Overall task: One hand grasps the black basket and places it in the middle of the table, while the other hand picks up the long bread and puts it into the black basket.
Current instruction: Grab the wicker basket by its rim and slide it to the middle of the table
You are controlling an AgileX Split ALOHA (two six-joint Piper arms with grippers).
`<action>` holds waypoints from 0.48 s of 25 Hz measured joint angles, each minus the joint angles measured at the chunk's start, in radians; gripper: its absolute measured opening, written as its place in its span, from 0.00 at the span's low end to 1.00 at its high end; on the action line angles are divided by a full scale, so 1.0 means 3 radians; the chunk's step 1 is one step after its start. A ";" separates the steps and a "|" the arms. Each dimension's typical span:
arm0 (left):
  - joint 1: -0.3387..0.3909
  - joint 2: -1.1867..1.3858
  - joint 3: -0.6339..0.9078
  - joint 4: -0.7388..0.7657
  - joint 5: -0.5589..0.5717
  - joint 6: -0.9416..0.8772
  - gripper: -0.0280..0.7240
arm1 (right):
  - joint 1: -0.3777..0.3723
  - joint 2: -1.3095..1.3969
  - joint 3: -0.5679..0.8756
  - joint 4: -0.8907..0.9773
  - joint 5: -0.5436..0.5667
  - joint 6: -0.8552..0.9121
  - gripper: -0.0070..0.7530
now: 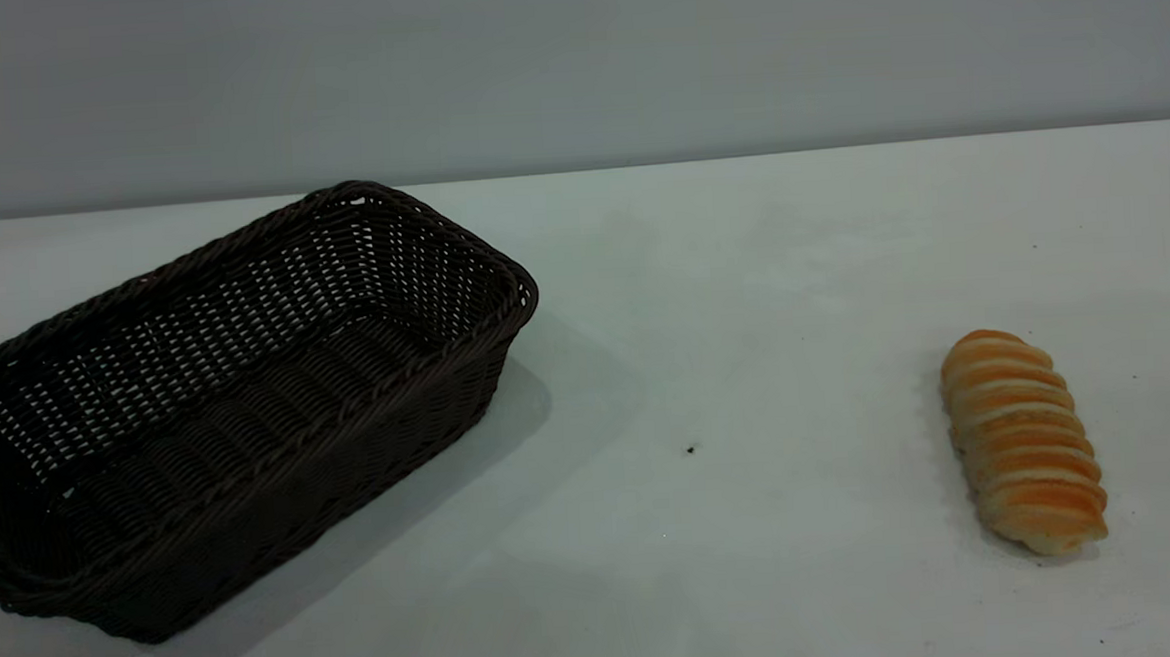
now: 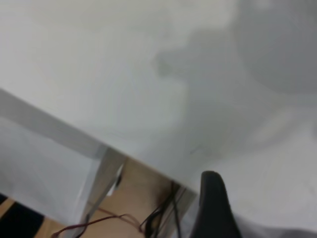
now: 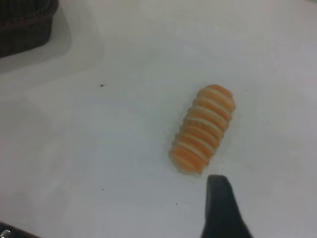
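Dark brown-black woven wicker on the basket [image 1: 219, 408], braided along the rim, open lattice in the sides letting white show through. Golden-orange on the bread [image 1: 1024, 443], banded crosswise with pale cream ridges. Smooth white across the table [image 1: 743, 290], marked by a few tiny dark specks. Plain grey on the wall [image 1: 571, 59] behind. Matte black on each finger [image 3: 223, 210] seen from the wrists.

Left gripper [image 2: 214, 208]: one finger in view, matte black, flat, tapering to a rounded tip.
Right gripper [image 3: 223, 208]: one finger in view, matte black, broad at the base, narrowing to a blunt rounded tip.
Surface finish: smooth, unmarked; no screws or cables visible on either finger.
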 joint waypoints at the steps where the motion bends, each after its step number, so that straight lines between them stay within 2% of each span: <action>1: 0.0000 0.0034 0.0000 0.0000 -0.0058 -0.0039 0.82 | 0.0000 0.0000 0.0000 -0.0003 0.0000 0.0000 0.59; 12: 0.0000 0.0252 -0.0004 -0.0073 -0.0618 -0.0274 0.82 | 0.0000 0.0000 0.0000 -0.0003 -0.0004 0.0000 0.59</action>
